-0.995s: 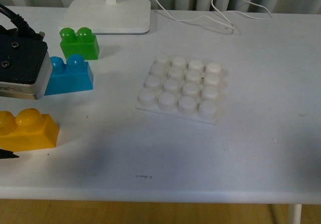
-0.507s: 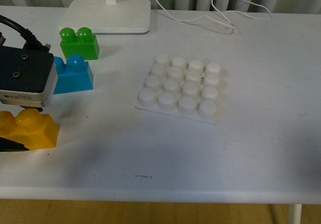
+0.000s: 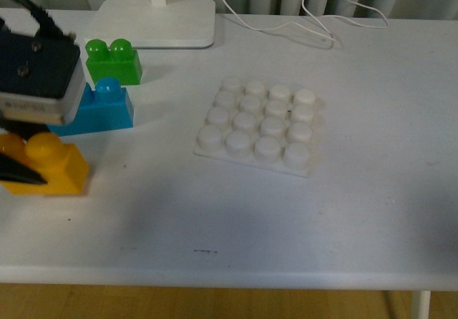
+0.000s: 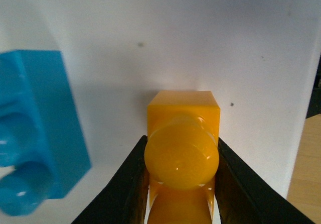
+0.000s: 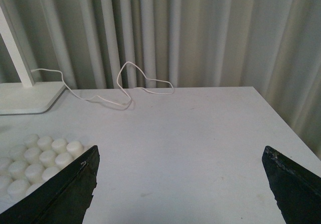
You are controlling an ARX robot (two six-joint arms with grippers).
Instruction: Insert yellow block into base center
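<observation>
My left gripper [image 3: 18, 169] is shut on the yellow block [image 3: 51, 164] at the table's left edge; the block looks lifted slightly off the table. In the left wrist view the black fingers [image 4: 131, 184] clamp the yellow block [image 4: 182, 133] on both sides. The white studded base [image 3: 259, 125] lies flat in the middle of the table, well to the right of the block. It also shows at the edge of the right wrist view [image 5: 37, 156]. My right gripper [image 5: 183, 184] is open and empty above the table's right part, out of the front view.
A blue brick [image 3: 100, 108] lies just behind the yellow block, and shows beside it in the left wrist view [image 4: 35, 133]. A green brick [image 3: 113, 61] stands behind that. A white lamp foot [image 3: 154, 22] and its cable [image 3: 286, 22] are at the back.
My left gripper has closed on the yellow block and raised it a little, shifting slightly right. The base and the other bricks have not moved.
</observation>
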